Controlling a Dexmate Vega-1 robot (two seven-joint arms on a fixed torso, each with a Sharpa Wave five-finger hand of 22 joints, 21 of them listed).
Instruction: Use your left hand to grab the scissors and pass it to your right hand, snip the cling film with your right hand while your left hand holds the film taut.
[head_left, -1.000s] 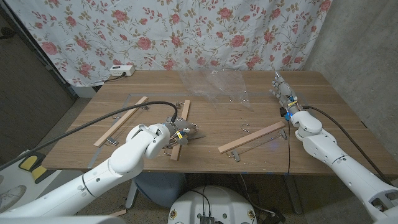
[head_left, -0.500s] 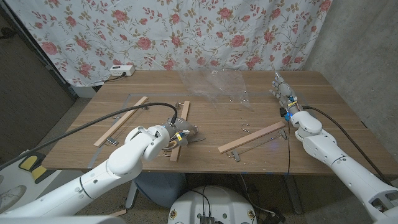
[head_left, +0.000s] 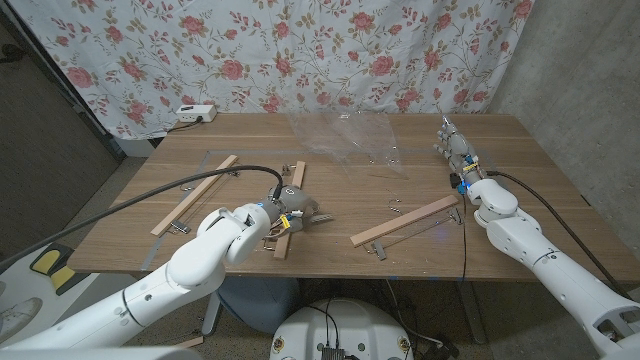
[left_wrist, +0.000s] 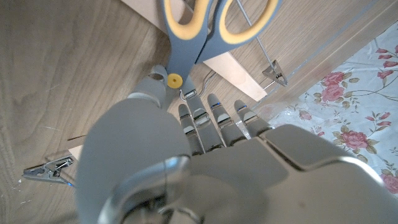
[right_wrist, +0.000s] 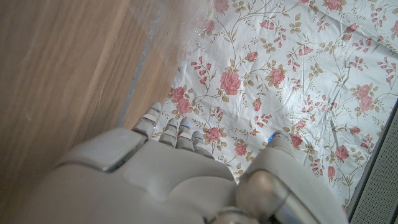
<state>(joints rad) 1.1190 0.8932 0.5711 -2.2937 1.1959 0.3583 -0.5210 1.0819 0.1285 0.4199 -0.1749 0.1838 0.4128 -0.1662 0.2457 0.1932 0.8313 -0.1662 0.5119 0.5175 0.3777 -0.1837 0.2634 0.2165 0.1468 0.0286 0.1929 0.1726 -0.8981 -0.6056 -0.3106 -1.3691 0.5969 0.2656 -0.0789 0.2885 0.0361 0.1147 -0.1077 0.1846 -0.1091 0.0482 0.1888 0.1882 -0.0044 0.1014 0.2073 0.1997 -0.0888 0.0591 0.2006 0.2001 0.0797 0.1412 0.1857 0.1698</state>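
Observation:
My left hand (head_left: 289, 207) is at the table's front middle, over a wooden strip (head_left: 293, 190). In the left wrist view its thumb and curled fingers (left_wrist: 211, 118) close on the grey-and-yellow scissors (left_wrist: 186, 37) near the pivot, with the handles pointing away from the palm. The scissors' grey end (head_left: 318, 217) sticks out to the right of the hand. Crumpled clear cling film (head_left: 340, 140) lies at the back middle. My right hand (head_left: 455, 150) stands at the right side with fingers stretched out, holding nothing; the right wrist view shows its fingers (right_wrist: 177, 134) toward the floral curtain.
A second wooden strip (head_left: 404, 220) with metal clips lies right of centre, a third (head_left: 195, 194) at the left. A white power strip (head_left: 194, 114) sits at the back left corner. A black cable (head_left: 180, 185) runs along my left arm.
My left hand has turned and lifted slightly over the wooden strip with the scissors in it. The right hand has not moved.

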